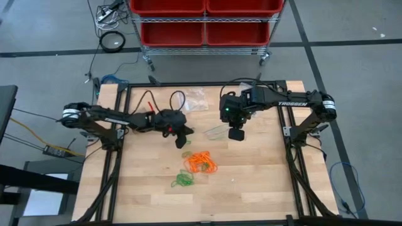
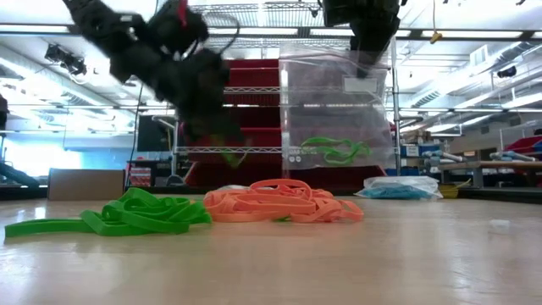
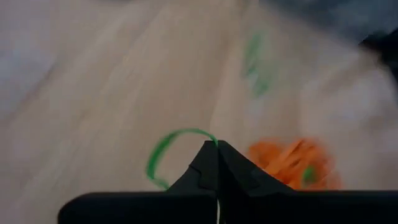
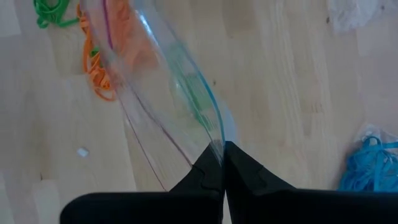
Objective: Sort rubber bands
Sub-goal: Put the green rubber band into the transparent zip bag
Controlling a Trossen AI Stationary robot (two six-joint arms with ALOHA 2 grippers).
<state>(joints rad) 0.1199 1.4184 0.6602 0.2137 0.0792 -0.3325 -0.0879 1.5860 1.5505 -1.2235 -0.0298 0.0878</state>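
An orange clump of rubber bands (image 1: 201,163) and a green clump (image 1: 183,181) lie mid-table. My left gripper (image 3: 217,144) hovers just far-left of them, shut on one green rubber band (image 3: 163,155). My right gripper (image 1: 235,134) is higher, right of the left one, shut on a clear plastic bag (image 2: 339,110). The bag hangs below it with a few green bands (image 2: 334,152) in its bottom. My left gripper pinches the green band's loop at one spot (image 3: 210,135) between its two fingertips, slanting down from the table's left. The rest of the loop hangs free beside the fingers, clear of the table. My right gripper pinches the clear bag's upper edge (image 4: 217,142) between its two fingers, coming from above and pointing steeply down. The bag hangs below the fingers, and its lower end looks clear of the table.
A second clear bag with blue bands (image 4: 368,165) lies on the table near the right arm. Another clear bag (image 1: 196,100) lies by the far edge. Red bins on a shelf (image 1: 204,25) stand beyond the table. Bare wood shows along the near edge.
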